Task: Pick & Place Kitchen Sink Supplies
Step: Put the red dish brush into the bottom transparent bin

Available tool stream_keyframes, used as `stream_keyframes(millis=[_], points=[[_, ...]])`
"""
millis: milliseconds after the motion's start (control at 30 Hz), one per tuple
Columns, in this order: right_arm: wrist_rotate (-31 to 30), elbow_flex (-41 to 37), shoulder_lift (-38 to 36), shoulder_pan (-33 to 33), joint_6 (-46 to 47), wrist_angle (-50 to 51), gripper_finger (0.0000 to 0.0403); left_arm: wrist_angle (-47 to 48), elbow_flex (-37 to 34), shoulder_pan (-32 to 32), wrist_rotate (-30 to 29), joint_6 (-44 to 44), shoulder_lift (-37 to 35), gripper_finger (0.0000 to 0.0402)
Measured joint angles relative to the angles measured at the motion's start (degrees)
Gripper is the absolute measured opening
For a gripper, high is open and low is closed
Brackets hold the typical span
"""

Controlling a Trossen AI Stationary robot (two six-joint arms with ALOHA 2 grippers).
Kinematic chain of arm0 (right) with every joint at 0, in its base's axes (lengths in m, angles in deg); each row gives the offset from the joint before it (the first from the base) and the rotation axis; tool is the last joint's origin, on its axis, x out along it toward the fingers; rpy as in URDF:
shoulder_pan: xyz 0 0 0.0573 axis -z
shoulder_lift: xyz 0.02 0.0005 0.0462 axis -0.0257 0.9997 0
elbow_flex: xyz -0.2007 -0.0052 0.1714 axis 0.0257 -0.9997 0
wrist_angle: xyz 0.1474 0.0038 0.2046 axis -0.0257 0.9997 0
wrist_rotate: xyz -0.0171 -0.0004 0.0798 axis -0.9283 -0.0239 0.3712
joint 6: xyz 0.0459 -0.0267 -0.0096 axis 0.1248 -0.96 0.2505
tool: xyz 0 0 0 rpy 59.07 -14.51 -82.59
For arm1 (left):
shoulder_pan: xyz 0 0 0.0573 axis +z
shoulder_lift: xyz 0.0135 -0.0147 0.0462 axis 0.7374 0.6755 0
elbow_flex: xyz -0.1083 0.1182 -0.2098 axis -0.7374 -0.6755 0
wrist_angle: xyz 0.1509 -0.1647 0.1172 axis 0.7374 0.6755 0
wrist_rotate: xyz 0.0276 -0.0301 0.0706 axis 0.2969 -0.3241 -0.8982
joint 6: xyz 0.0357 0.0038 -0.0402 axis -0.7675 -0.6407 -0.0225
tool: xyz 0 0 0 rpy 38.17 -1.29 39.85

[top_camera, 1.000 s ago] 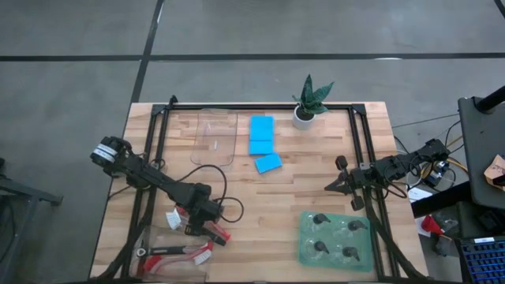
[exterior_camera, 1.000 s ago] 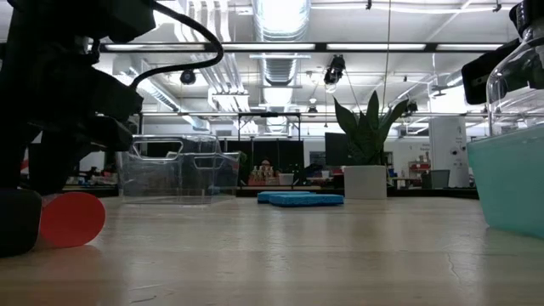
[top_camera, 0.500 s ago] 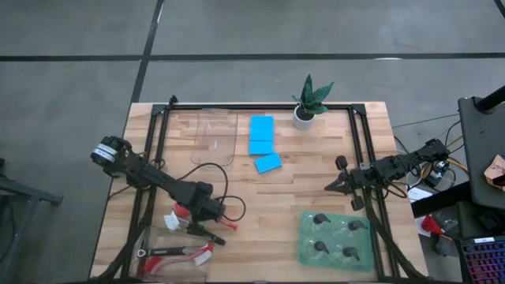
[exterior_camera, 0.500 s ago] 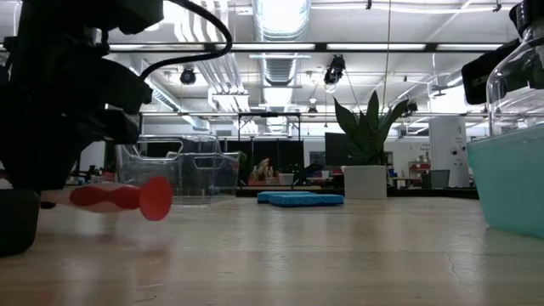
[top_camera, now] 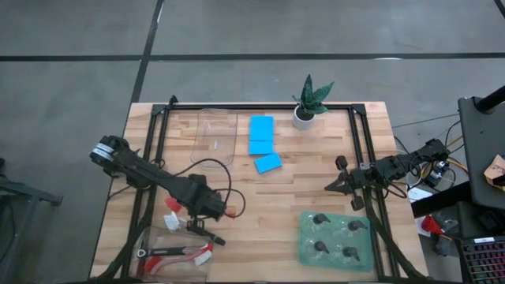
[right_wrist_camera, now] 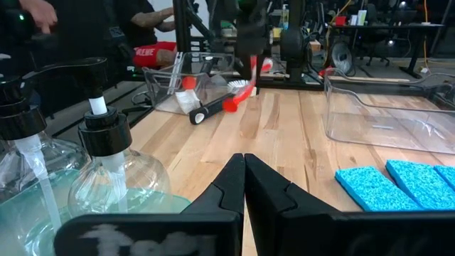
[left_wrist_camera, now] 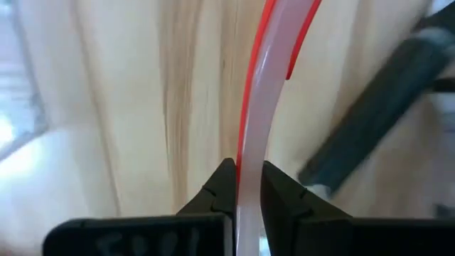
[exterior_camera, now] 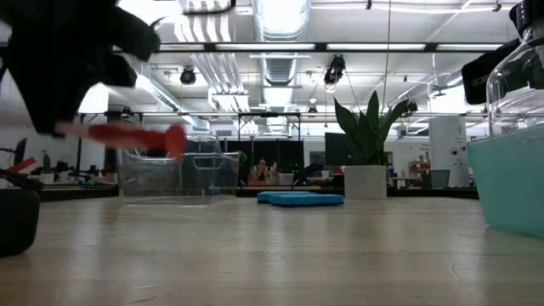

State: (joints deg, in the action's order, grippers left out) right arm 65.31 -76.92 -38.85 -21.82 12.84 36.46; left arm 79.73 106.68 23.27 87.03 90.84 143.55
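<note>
My left gripper (top_camera: 207,204) is shut on a red-handled dish brush (top_camera: 227,211) with white bristles (top_camera: 171,207), held above the table's near-left part; the low view shows its red handle (exterior_camera: 136,134) in the air. A black-handled brush (top_camera: 203,233) lies flat on the wood beside it. Another brush (top_camera: 177,252) lies in the clear tray (top_camera: 150,244) at the near-left corner. Three blue sponges (top_camera: 261,143) lie flat at the far middle. Black-topped clear pump bottles (top_camera: 335,241) stand in the green bin. My right gripper (top_camera: 338,186) waits shut at the right. My left gripper (left_wrist_camera: 247,174) pinches the red brush's handle (left_wrist_camera: 250,153) between its two fingers, about midway along its length. The fingers come from above and lie across the handle. The brush is lifted clear of the table, roughly level, with its red end toward the table's right.
An empty clear tray (top_camera: 215,136) sits at the far left-centre, and a potted plant (top_camera: 306,102) at the far edge. The green bin (top_camera: 308,251) takes up the near-right part. Bare wood lies in the table's middle, between the two arms (top_camera: 276,205).
My left gripper has risen from beside the near-left tray and moved a little toward the far edge, carrying the red brush. The brush went from lying on the table to lifted clear, and turned so its red handle end points to the right.
</note>
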Motion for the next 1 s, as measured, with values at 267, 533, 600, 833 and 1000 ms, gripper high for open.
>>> stream_keyframes(millis=[267, 533, 600, 833, 1000], points=[[0.0, 0.0, -0.02, 0.01, 0.0, 0.0, 0.0008, 2.93, 9.15, -5.59, 1.17, 18.01, -4.77, 0.0033], [0.0, 0.0, -0.01, 0.0, 0.0, 0.0, 0.0008, 2.77, 13.98, -19.8, -0.33, 39.46, -6.78, 0.0034], [0.0, 0.0, -0.01, 0.01, 0.0, 0.0, 0.0008, 2.76, 13.94, -24.48, -3.61, 43.41, -6.78, 0.0034], [0.0, 0.0, -0.02, 0.0, 0.0, 0.0, 0.0008, 2.37, 11.47, -35.94, -14.52, 58.11, -6.18, 0.0034], [0.0, 0.0, -0.02, 0.01, 0.0, 0.0, 0.0008, -0.84, 8.75, -37.86, -14.11, 60.56, -4.94, 0.0034]])
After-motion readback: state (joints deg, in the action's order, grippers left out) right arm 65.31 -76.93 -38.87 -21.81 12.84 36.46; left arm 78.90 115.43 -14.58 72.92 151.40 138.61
